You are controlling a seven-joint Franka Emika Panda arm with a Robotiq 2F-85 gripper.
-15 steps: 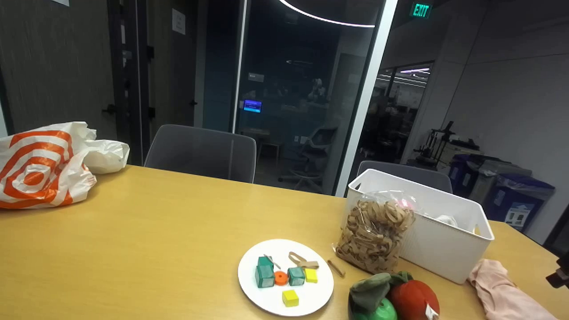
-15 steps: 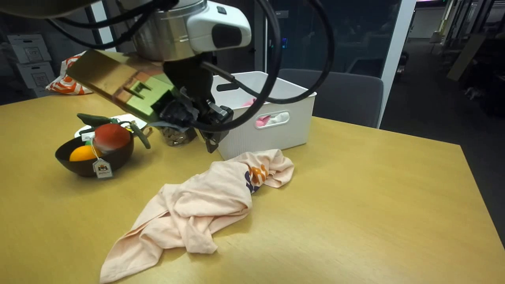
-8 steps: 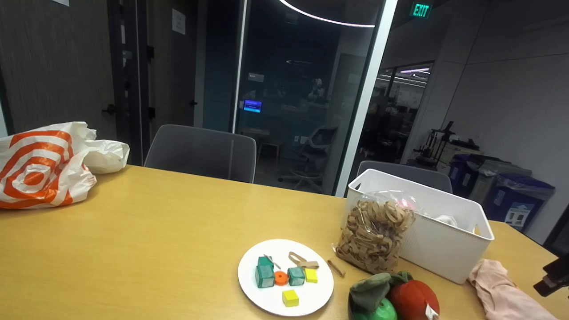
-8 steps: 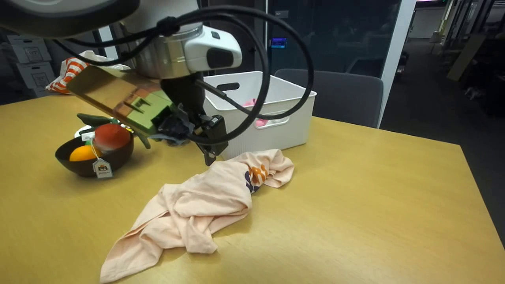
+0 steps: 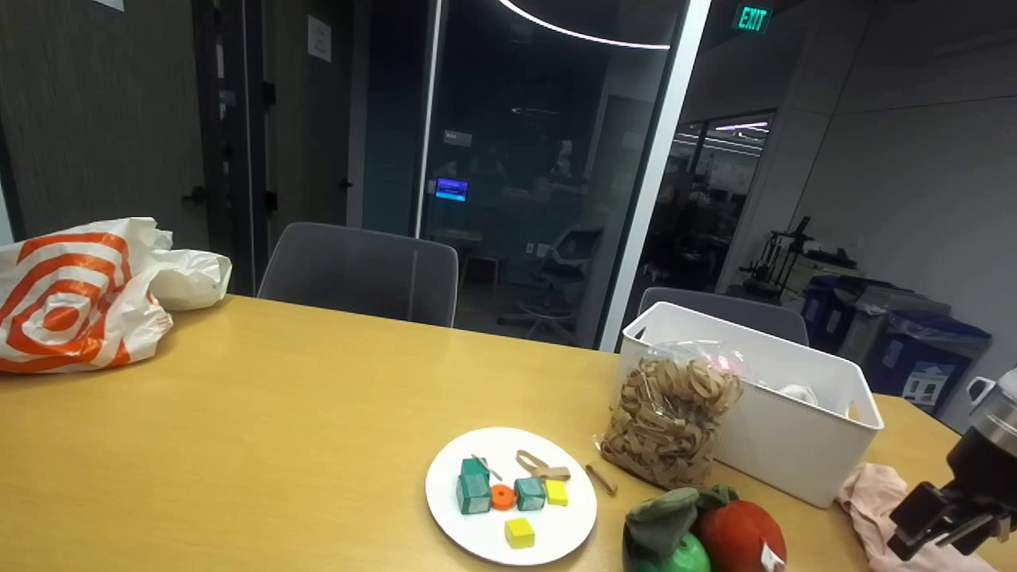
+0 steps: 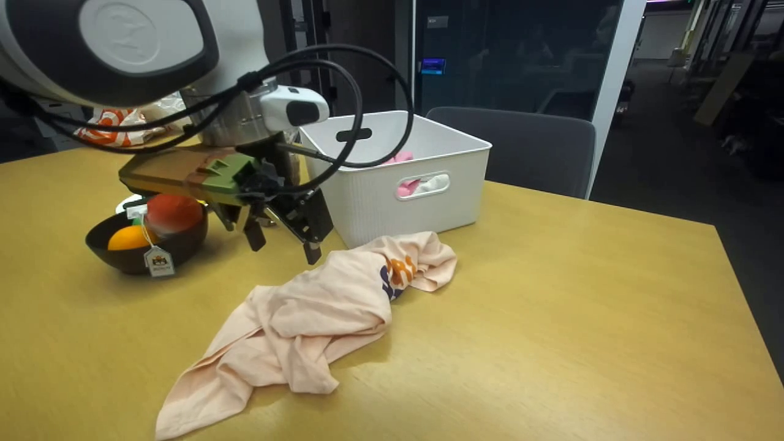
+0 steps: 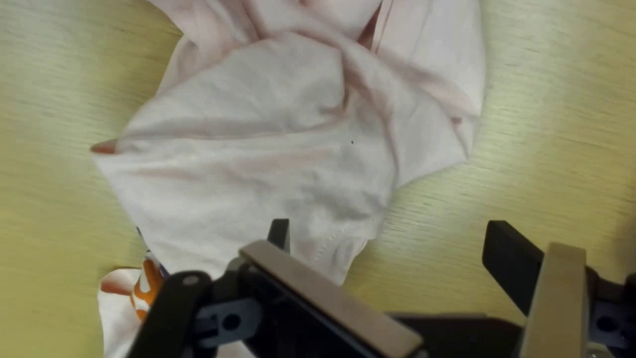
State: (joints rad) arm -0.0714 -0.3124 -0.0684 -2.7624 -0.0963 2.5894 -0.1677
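A crumpled pale pink cloth (image 6: 318, 300) with an orange and dark blue print lies on the table. It fills much of the wrist view, where the cloth (image 7: 258, 174) spreads under and ahead of the fingers. My gripper (image 6: 283, 246) hangs above the table beside the cloth's far edge, between it and the fruit bowl. In the wrist view the gripper (image 7: 392, 236) is open wide, with nothing held between its fingertips. One fingertip (image 7: 279, 232) overlaps the cloth from this angle; the opposite one is over bare wood. Contact with the cloth is not visible.
A white bin (image 6: 416, 208) with pink and white items stands behind the cloth. A dark bowl (image 6: 131, 262) of fruit sits close to the gripper. A bag of brown paper strips (image 5: 667, 429), a white plate (image 5: 477, 544) with small blocks and a shopping bag (image 5: 63, 318) are farther off.
My gripper has come down and turned, and its jaws now show spread apart. It has moved away from the bin toward the bowl. The cloth lies as before.
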